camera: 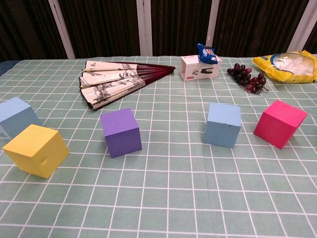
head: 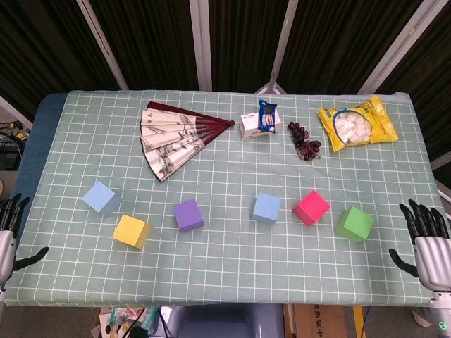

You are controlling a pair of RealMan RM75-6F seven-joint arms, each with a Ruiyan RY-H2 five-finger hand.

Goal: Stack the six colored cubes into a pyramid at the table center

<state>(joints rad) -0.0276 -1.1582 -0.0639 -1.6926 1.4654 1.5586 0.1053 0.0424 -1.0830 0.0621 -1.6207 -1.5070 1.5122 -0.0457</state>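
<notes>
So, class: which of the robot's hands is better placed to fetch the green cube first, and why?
The right hand. It hangs open at the table's right edge, close beside the green foam cube. The left hand sits at the opposite edge, nearer the yellow cube.

No print on the box (camera: 199, 68) or snack bag (head: 357, 124) is legible.

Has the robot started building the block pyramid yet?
Not yet. Nothing is stacked: the light blue cube, yellow cube, purple cube, second blue cube, pink cube and green cube sit apart. Left hand and right hand hold nothing. All stacking remains.
</notes>
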